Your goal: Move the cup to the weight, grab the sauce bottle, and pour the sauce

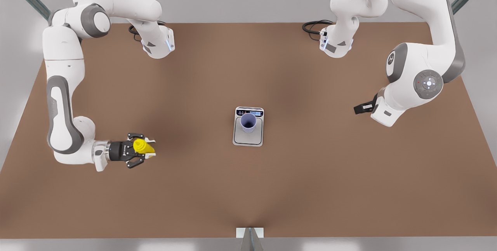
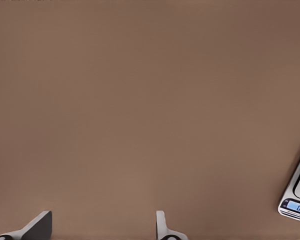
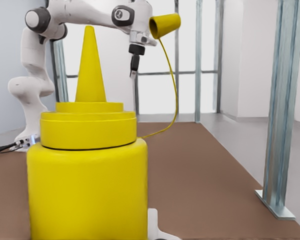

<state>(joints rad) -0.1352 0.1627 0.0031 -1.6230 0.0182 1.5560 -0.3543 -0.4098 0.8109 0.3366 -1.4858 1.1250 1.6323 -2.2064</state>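
right gripper (image 1: 146, 149) clamping sauce bottle (image 1: 143, 146), weight (image 1: 248, 127) display reads 000

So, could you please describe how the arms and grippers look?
Both arms are glossy white with rounded grey joint covers, and black cables loop at their bases. The right gripper is black with pale fingertips; the left gripper shows grey and white fingers.

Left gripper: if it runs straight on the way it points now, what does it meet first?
Probably the bare brown tabletop; the open left gripper faces it, with the flat silver-grey scale off to one side.
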